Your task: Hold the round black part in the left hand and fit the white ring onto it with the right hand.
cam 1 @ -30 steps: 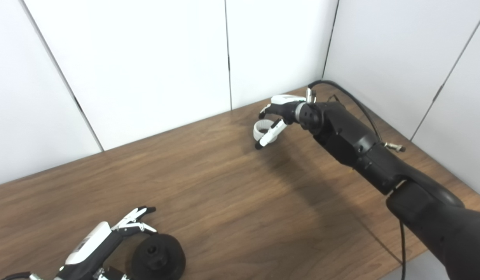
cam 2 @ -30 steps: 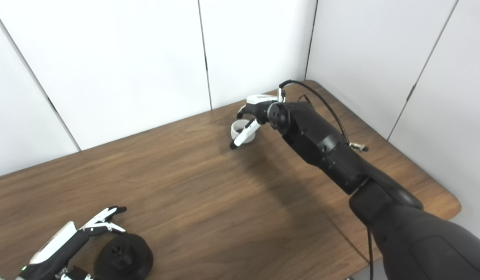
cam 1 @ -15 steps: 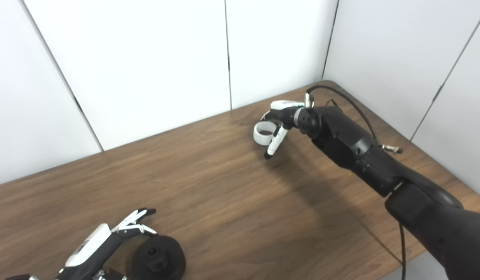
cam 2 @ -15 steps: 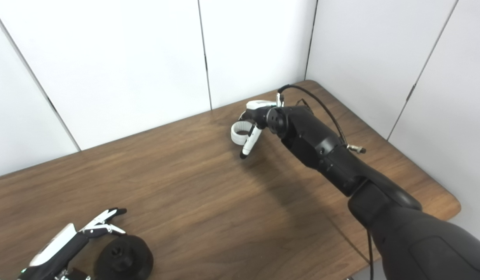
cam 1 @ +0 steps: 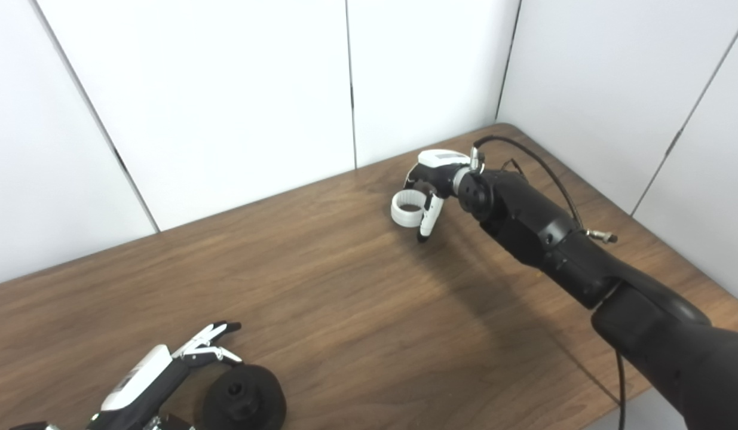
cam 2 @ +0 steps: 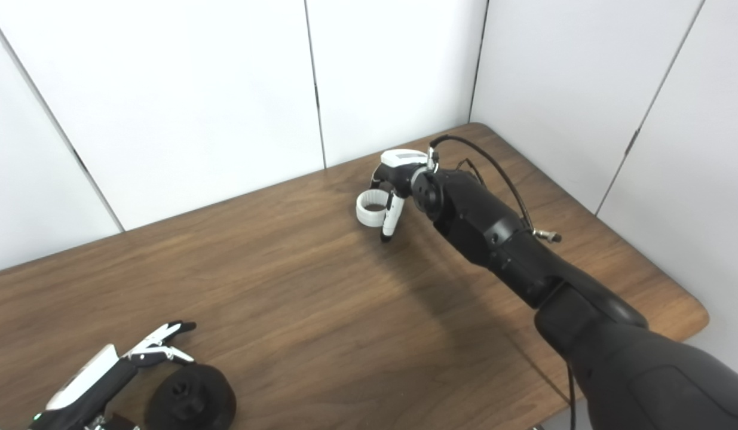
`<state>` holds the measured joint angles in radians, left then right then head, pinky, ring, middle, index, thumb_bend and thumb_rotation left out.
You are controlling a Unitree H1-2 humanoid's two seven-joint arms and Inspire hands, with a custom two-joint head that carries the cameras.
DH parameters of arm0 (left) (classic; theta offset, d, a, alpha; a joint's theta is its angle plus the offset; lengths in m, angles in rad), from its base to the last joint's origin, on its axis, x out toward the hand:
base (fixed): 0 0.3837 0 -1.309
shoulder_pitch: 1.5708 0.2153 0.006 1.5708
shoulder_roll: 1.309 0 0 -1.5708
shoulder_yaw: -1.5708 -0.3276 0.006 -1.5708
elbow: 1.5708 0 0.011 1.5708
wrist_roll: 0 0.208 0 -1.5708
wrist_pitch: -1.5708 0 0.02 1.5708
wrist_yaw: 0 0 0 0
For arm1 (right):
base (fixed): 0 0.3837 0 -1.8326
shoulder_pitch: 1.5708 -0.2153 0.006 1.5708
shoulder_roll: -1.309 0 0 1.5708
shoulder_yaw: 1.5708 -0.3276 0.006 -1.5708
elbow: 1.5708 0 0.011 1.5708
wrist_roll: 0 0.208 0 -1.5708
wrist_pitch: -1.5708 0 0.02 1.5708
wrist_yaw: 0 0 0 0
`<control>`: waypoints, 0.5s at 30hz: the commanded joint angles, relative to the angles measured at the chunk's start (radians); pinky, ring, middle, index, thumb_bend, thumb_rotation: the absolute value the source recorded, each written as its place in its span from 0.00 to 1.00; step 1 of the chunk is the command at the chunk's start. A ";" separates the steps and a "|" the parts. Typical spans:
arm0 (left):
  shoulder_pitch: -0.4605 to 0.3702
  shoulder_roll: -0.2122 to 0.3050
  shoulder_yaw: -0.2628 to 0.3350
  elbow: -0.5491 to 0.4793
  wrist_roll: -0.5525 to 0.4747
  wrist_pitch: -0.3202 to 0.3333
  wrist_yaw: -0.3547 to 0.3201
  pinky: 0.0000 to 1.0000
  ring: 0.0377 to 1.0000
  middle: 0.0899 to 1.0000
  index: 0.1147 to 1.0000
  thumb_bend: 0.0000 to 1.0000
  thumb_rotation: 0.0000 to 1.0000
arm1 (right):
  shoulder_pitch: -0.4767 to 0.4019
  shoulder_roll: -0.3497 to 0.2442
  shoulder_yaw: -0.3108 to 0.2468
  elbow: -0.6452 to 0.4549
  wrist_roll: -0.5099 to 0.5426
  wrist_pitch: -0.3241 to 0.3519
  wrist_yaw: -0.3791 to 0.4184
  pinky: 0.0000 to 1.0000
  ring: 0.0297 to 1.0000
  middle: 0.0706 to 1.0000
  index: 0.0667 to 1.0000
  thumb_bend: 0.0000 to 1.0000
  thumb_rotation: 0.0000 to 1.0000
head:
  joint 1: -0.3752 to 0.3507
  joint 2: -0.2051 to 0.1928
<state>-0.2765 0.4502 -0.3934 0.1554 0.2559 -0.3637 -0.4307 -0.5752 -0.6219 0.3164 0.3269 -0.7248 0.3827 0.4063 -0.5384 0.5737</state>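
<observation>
R hand (cam 1: 429, 190) is at the ring (cam 1: 407, 208), far side of the table (cam 1: 357, 298) near the wall corner. Fingers curl down over the ring's right edge, one long finger (cam 1: 429, 214) hanging just beside it w/ tip near the wood. Whether the ring is truly pinched or only touched, can't tell; it looks upright on its flat face, opening up.

Black part (cam 1: 244, 399) sits well apart from the ring, near edge of table, bottom left. L hand (cam 1: 159, 375) lies just beside the part on its left, fingers spread and pointing past it, closed on it as far as shown; thumb is hidden at frame edge.

Step in hand, by my read: secure the ring. To do it well: get thumb and finger on opposite walls of the ring, not one side only, or it'll skid or tip. Squeeze lightly, lift straight up, keep opening level. L hand should wrap the part's rim, leaving its centre hub clear for the ring.
</observation>
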 commanded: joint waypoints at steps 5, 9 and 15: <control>0.034 0.027 -0.011 -0.013 0.008 0.068 -0.059 0.95 1.00 0.96 0.42 0.52 0.06 | -0.019 -0.013 -0.020 -0.006 0.001 -0.043 -0.081 0.76 0.82 0.78 0.45 0.52 0.13 | 0.007 0.012; 0.036 0.029 -0.014 -0.021 0.008 0.078 -0.063 0.95 1.00 0.96 0.42 0.52 0.06 | -0.014 -0.010 -0.027 -0.007 0.011 -0.046 -0.090 0.77 0.82 0.77 0.45 0.52 0.13 | 0.011 0.016; 0.036 0.030 -0.018 -0.028 0.012 0.085 -0.066 0.95 1.00 0.96 0.42 0.52 0.07 | -0.009 0.001 -0.036 -0.021 0.019 -0.037 -0.088 0.76 0.81 0.77 0.45 0.52 0.13 | 0.013 0.021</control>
<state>-0.2640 0.4507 -0.3910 0.1264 0.2455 -0.3250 -0.4368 -0.5547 -0.6130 0.2953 0.3256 -0.7105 0.3499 0.3465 -0.5246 0.5936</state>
